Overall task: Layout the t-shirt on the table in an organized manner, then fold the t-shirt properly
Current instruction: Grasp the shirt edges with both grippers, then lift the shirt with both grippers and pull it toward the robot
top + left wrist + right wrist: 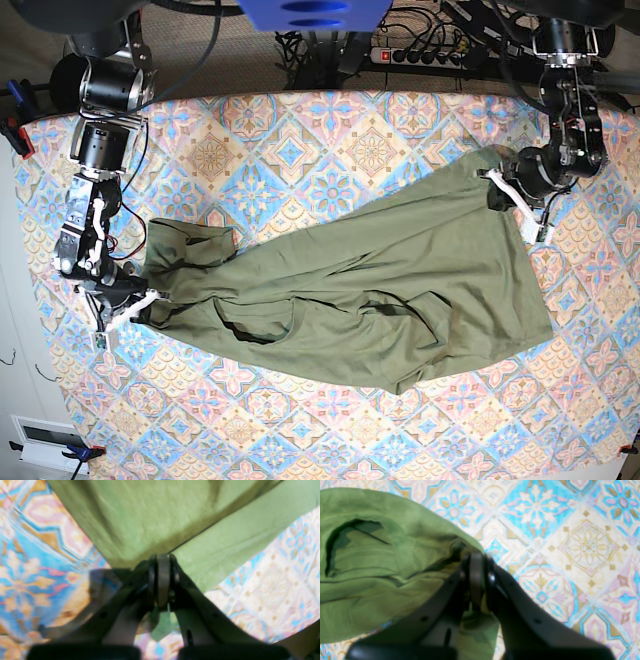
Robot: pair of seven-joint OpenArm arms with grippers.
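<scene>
Both hands are clamping the olive t-shirt stretched across the worktop, the left hand at upper right, the right hand at lower left.

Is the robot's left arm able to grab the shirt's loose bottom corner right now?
Probably not: its fingers are already shut on the t-shirt at the far edge, and that corner lies well away.

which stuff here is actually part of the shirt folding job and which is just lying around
Part of the job:
- t-shirt
- table
- left gripper, shut on the t-shirt
- right gripper, shut on the t-shirt

Just lying about:
- power strip
- cables beyond the table's far edge
</scene>
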